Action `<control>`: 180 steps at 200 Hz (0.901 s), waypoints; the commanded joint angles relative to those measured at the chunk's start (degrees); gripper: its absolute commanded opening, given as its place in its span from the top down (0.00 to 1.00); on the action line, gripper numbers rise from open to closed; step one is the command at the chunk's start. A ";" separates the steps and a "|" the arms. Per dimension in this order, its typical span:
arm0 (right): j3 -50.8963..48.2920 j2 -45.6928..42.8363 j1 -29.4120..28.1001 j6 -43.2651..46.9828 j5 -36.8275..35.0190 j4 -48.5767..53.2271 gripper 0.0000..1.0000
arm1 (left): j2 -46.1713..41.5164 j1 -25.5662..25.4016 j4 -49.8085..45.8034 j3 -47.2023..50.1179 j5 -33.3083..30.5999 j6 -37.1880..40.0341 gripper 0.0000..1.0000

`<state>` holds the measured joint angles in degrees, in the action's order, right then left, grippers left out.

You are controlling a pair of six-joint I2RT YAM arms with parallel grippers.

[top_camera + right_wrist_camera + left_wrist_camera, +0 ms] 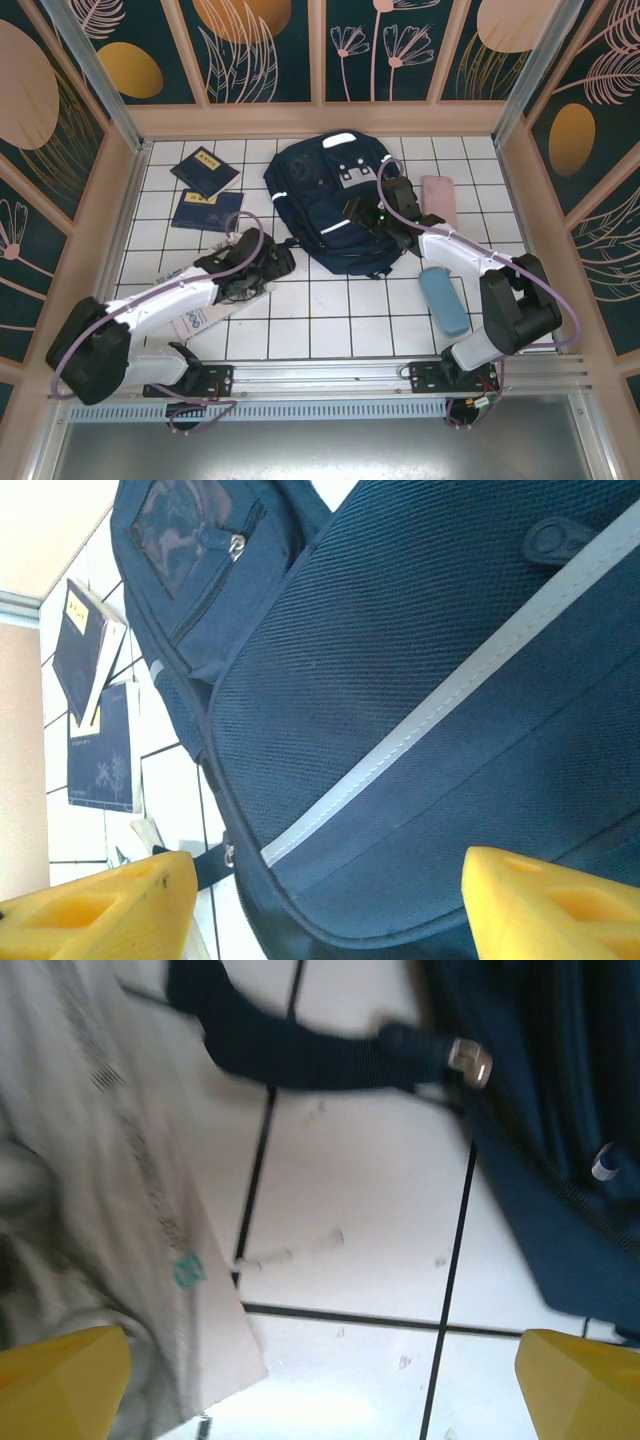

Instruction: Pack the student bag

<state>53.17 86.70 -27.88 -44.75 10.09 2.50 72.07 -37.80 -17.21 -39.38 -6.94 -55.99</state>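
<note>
Left gripper is wide apart and holds nothing, with paper beneath one finger and a strap ahead. Right gripper is apart, close over the bag.

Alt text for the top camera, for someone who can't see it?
A navy backpack lies mid-table, the right gripper over it, the left gripper beside it, both jaws open. Booklets lie left; a pink case and a blue case right.

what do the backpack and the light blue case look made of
Student bag: matte woven synthetic fabric, likely nylon or polyester, by the coarse visible weave; its grey stripe looks smoother. Light blue case: smooth, maybe plastic or silicone; too small to tell.
</note>
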 commanded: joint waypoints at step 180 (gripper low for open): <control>3.17 1.66 -4.11 4.45 -0.68 -0.80 0.07 | 14.56 6.37 10.52 1.96 9.11 7.07 0.09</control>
<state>56.01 90.06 -31.73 -41.76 10.33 2.39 86.41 -24.67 -5.56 -40.71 -3.20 -45.04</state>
